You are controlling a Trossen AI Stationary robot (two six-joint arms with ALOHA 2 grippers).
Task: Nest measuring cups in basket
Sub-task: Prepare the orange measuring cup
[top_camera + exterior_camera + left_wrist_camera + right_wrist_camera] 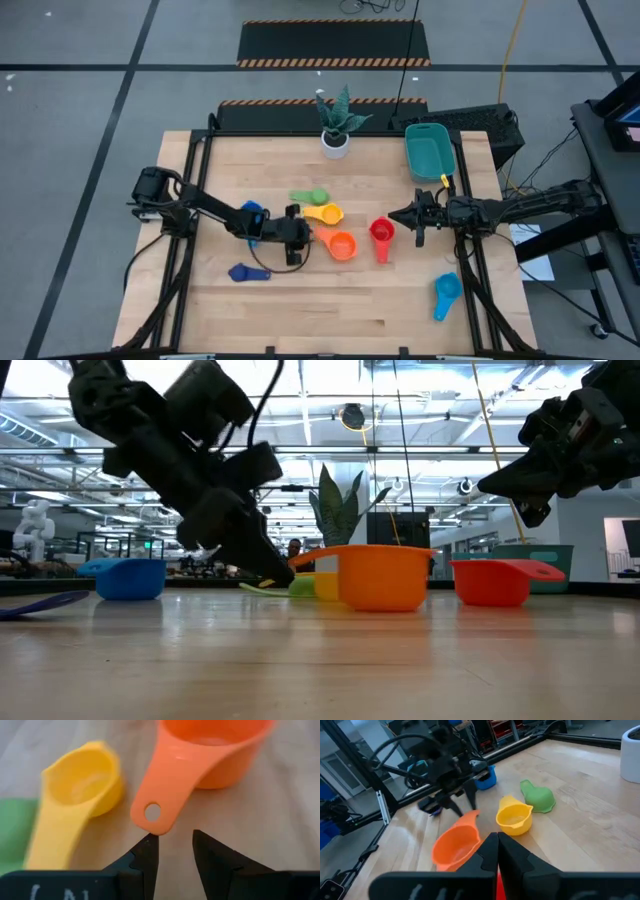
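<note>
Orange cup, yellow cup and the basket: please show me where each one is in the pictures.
orange cup [342,245], high view, on the middle of its bowl.
yellow cup [92,782], left wrist view, on the inside of its bowl.
basket [430,151], high view, on its bare inner floor.

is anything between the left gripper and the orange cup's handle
Nothing visible. The left gripper is open, low over the table, with the orange cup's handle tip just ahead of its fingertips. The yellow cup lies beside it, off the approach line.
</note>
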